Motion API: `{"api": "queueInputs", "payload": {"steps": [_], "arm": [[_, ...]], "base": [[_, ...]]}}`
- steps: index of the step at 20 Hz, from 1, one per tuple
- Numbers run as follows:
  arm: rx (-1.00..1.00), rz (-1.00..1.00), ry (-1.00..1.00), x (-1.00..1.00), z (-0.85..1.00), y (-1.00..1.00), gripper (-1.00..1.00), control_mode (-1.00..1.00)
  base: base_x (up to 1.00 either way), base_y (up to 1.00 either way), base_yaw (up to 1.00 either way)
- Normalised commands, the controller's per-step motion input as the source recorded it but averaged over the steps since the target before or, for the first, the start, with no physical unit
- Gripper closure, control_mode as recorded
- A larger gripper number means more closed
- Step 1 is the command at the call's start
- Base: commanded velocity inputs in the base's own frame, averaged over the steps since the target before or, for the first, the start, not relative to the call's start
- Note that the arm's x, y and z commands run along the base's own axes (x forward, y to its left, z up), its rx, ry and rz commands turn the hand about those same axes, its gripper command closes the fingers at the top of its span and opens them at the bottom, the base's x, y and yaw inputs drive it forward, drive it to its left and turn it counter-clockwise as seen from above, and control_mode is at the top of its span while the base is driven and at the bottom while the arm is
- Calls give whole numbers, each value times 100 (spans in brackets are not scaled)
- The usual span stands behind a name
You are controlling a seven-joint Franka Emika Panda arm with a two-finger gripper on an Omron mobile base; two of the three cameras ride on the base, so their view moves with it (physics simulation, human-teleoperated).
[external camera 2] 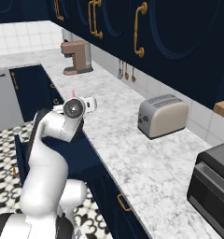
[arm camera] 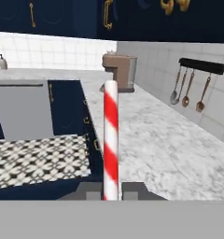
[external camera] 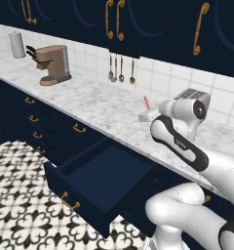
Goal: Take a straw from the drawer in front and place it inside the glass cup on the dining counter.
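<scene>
Looking over the marble worktop (external camera: 104, 105) we see navy cabinets and patterned floor tiles. Our gripper (arm camera: 111, 190) is closed on the straw (arm camera: 110, 140) — thin, red-and-white striped.

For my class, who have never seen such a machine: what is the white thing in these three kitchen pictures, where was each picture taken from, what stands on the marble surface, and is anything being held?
The white thing is a jointed robot arm in a computer-drawn kitchen. Two pictures come from cameras on its base, behind it to the left and right. The third comes from a camera on its hand, looking along the jaws. On the grey-white marble worktop stand a brown coffee machine and a silver toaster; metal utensils hang on the tiled wall. Below, a wide navy-blue drawer is pulled open. The shut gripper holds a thin red-and-white striped straw upright between its two dark fingers.
</scene>
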Motion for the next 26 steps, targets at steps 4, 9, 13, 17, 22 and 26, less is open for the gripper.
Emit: {"api": "queueInputs", "payload": {"steps": [4, 9, 13, 17, 22, 26], "arm": [[0, -9, -2, -58, -12, -23, 100, -100], [0, -3, 0, -23, -1, -7, 100, 100], [0, 0, 0, 0, 0, 0, 100, 100], [0, 0, 0, 0, 0, 0, 100, 100], [0, 0, 0, 0, 0, 0, 100, 100], [0, 0, 0, 0, 0, 0, 100, 100]], "base": [[0, 0, 0], [-60, -10, -4], [-100, 5, 14], [-65, 41, 91], [-32, 51, 96], [-19, 78, 88]]}}
